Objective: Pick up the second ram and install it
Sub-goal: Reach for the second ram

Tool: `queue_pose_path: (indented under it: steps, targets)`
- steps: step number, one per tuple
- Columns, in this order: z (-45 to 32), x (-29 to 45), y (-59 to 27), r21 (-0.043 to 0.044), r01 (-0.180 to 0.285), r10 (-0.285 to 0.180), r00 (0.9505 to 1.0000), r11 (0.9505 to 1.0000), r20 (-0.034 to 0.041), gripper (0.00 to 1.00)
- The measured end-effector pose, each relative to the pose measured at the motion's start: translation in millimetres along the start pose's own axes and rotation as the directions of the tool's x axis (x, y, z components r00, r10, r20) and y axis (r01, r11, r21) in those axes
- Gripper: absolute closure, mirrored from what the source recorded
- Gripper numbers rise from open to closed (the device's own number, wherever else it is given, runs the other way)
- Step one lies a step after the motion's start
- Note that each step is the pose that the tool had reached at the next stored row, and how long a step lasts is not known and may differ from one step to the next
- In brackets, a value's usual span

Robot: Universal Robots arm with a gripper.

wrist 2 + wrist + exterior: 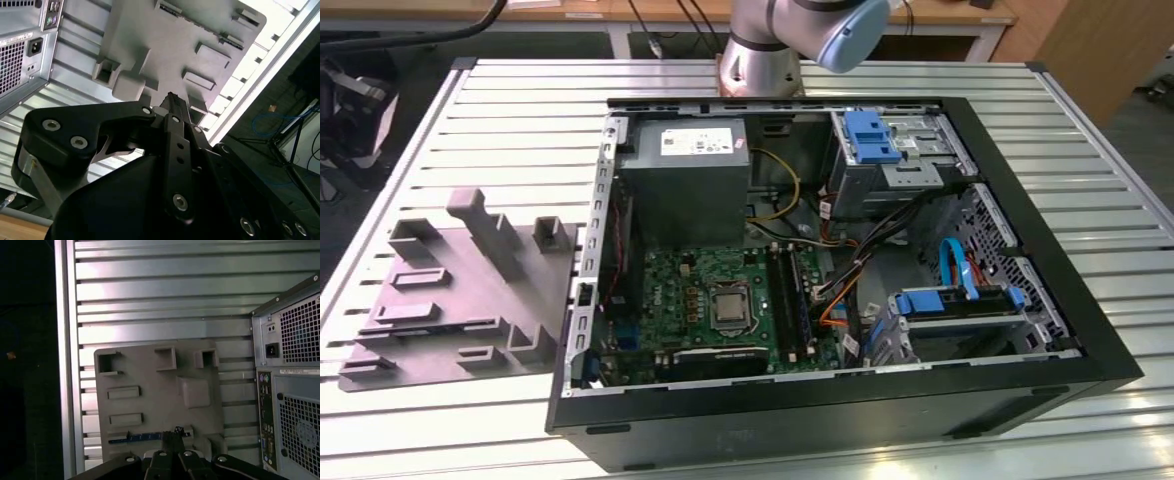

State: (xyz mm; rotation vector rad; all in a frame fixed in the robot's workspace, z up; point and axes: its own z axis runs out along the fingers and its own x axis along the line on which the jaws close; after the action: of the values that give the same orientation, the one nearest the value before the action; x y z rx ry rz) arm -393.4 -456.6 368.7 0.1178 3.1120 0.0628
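The second ram [142,437] is sitting in a long slot of the grey holder tray [160,405], on the tray's side farthest from its 3 upright pockets [166,359]. It is showing as a thin dark blue strip in the first wrist view. The gripper [175,432] is hanging over the tray and apart from it. In that view its tips are lining up with the part of the ram nearest the tray's case-side edge. In the second wrist view the gripper [171,98] is pointing at the tray [165,45], and its 2 black fingers [176,130] are meeting at a single point. The jaws are lying drawn together, narrow, with nothing showing between them.

Just beside the tray [454,300], the black computer case [854,412] is lying on its side with its panel off, and its rear wall is facing the tray. Both are resting on the slatted metal table [520,120], the tray at the exterior view's left. Inside the case, on the side nearest the tray, the large green motherboard [674,290] is lying flat, with the grey power supply [683,190] sitting next to it. The long memory slots [787,295] are running along the motherboard's edge farthest from the tray; whether they are filled, I cannot tell. The blue drive brackets [870,135] are sitting well apart from the tray, at the case's far side. The arm [761,60] is rising from the table, also well apart from the tray.
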Motion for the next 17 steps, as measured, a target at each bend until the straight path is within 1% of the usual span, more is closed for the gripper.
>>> queue_pose_path:
  steps: [2,6,17]
  targets:
    - [1.2,-0.5,-6.2,-0.0002,0.000,0.000,1.0000,1.0000,0.0002,0.89]
    - [5.5,-1.0,-15.6,-0.0001,0.000,0.000,1.0000,1.0000,0.0001,0.89]
    - [24.8,-0.6,-30.6,-0.0001,0.000,0.000,1.0000,1.0000,0.0002,0.89]
